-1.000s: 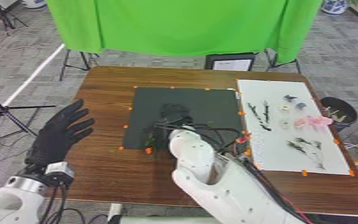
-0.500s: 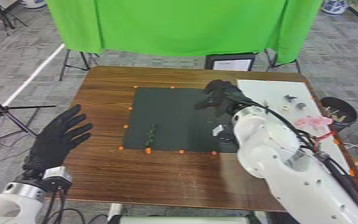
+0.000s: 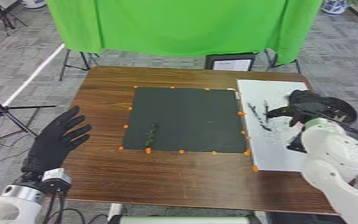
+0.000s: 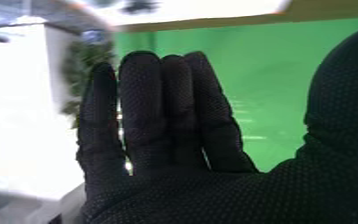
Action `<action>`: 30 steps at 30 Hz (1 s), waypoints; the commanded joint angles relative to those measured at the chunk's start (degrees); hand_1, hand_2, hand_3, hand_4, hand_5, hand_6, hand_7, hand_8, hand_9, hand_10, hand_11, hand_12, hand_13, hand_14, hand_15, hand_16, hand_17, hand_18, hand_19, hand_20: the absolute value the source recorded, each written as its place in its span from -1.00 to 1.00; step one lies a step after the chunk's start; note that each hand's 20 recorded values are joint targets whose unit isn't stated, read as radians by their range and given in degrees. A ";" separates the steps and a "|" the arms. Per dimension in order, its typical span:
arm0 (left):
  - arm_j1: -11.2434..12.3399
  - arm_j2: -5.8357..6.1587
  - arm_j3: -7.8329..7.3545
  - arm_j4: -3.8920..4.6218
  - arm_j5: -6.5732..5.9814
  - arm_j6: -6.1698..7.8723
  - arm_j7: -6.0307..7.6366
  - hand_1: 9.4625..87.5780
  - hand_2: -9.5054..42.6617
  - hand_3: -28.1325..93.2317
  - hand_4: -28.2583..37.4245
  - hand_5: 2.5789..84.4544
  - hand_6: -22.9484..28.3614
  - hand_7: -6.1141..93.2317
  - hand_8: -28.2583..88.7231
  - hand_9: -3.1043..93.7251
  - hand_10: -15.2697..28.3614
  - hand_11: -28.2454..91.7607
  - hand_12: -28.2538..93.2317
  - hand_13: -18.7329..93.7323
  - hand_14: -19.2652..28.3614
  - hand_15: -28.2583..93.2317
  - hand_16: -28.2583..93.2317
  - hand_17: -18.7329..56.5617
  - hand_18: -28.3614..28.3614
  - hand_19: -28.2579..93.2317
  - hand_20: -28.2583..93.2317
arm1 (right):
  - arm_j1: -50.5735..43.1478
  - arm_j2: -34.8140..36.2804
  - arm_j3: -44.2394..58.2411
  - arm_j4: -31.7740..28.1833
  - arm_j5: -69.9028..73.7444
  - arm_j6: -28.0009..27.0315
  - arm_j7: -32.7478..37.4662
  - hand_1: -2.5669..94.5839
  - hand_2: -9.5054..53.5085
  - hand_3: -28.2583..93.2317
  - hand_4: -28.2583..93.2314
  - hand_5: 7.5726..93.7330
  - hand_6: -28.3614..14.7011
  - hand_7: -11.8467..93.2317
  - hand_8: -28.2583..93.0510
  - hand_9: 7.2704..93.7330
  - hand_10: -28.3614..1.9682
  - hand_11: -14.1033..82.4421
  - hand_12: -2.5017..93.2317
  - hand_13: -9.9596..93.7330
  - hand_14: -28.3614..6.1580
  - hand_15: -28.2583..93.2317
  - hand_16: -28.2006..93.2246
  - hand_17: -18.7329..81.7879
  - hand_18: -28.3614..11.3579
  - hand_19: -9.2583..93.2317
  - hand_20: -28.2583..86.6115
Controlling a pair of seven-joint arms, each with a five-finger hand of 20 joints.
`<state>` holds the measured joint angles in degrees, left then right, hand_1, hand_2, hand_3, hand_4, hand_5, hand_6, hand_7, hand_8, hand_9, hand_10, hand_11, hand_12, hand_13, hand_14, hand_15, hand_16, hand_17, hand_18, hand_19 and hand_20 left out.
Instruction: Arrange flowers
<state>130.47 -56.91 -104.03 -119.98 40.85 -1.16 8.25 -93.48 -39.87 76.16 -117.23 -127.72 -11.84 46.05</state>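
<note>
In the head view my right hand [image 3: 310,106] is over the right part of the white board [image 3: 278,155], hiding the pink flower and small pieces there. In the right wrist view that hand [image 4: 171,125] is open, fingers straight, holding nothing. Two dark thin stems [image 3: 258,117] lie on the board's left part. One green stem [image 3: 151,136] lies on the lower left of the black board [image 3: 193,120]. My left hand [image 3: 55,142] is open at the table's left edge, away from both boards.
Orange markers [image 3: 182,151] line the boards on the brown wooden table [image 3: 158,185]. A black bin [image 3: 342,107] stands beyond the table's right edge. A green cloth [image 3: 175,25] hangs behind the table.
My right hand has swung right from the black board to the white board, uncovering the green stem on the black board. My left hand has stayed nearly still.
</note>
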 commanded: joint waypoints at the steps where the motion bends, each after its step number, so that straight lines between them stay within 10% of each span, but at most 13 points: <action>1: 0.49 -0.61 -0.40 -0.27 0.27 0.30 -0.39 -0.62 -0.77 0.64 -1.00 -0.44 0.03 -0.50 -0.70 -0.48 0.22 -0.22 -0.25 -0.35 0.49 -0.01 -0.53 -0.76 0.77 0.12 -0.37 | -7.41 3.58 6.38 -0.93 -1.86 -3.23 3.24 -0.59 -1.00 0.68 -1.00 0.04 -0.01 -0.04 -0.75 0.01 -0.19 0.56 -0.06 0.16 -0.20 0.79 -0.07 -0.29 -0.75 0.54 0.12; 30: 0.47 -0.24 -0.43 -0.14 0.05 -0.13 -0.56 -0.63 -0.77 0.64 -1.00 -0.44 0.03 -0.50 -0.70 -0.48 0.22 -0.22 -0.25 -0.35 0.49 -0.02 -0.54 -0.76 0.77 0.12 -0.37 | -24.02 2.59 21.03 -3.55 8.13 -8.84 3.29 -0.58 -1.00 0.79 -1.00 0.09 0.02 -0.21 -0.73 0.04 -0.14 0.49 -0.11 0.18 -0.10 0.70 -0.05 -0.30 -0.74 0.51 0.11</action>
<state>130.57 -57.11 -104.52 -120.01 40.86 -1.16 8.23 -116.52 -36.55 97.63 -121.80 -117.52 -20.84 49.37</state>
